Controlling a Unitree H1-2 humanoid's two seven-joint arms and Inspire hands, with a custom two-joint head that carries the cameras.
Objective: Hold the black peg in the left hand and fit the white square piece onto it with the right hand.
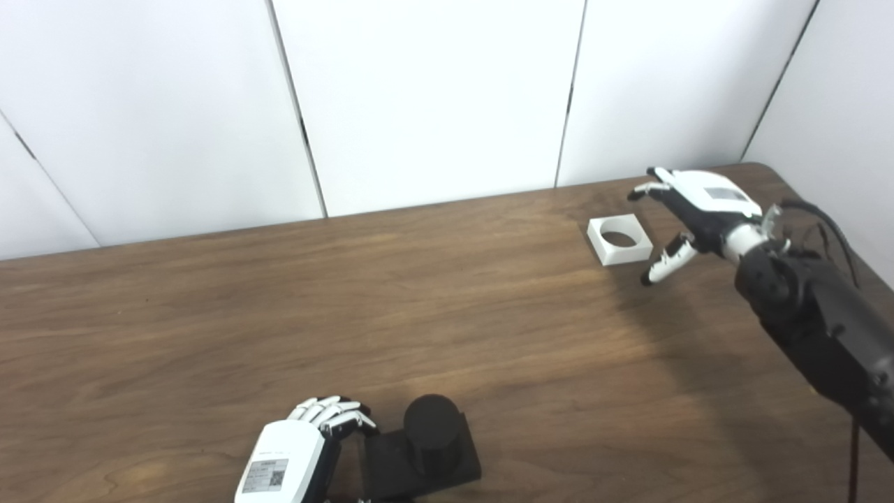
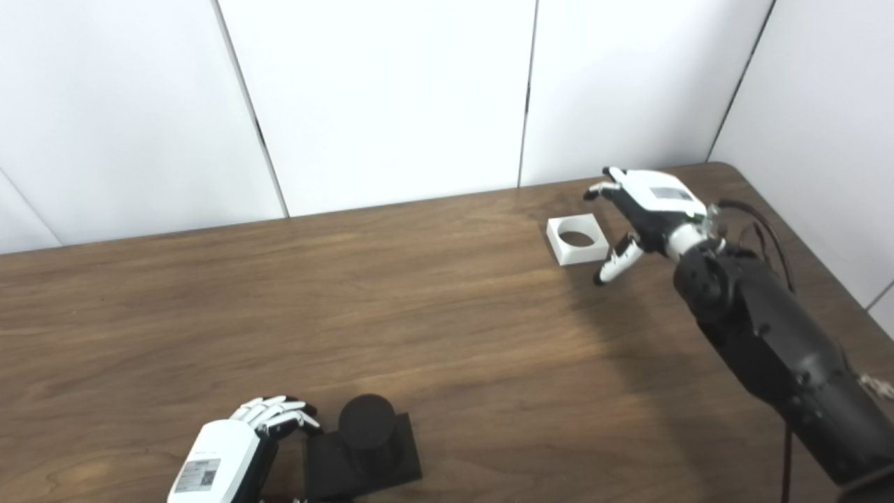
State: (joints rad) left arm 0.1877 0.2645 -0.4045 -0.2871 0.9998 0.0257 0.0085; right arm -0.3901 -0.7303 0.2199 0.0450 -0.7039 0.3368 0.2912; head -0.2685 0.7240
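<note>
The black peg (image 1: 433,423) is a short cylinder standing upright on a square black base (image 1: 457,464) at the table's front edge. My left hand (image 1: 297,454) lies just left of that base, its fingers (image 1: 335,412) curled against the base's back-left corner. Its thumb is cut off by the picture's bottom edge, so a grip cannot be confirmed. The white square piece (image 1: 625,256), with a round hole, lies flat at the far right of the table. My right hand (image 1: 688,213) hovers just right of it, open, with fingers and thumb spread on either side and not touching it.
The brown wooden table (image 1: 349,314) ends at white wall panels (image 1: 433,98) behind and at a rounded corner on the far right. My right forearm (image 1: 817,314), with a black cable, stretches over the table's right side.
</note>
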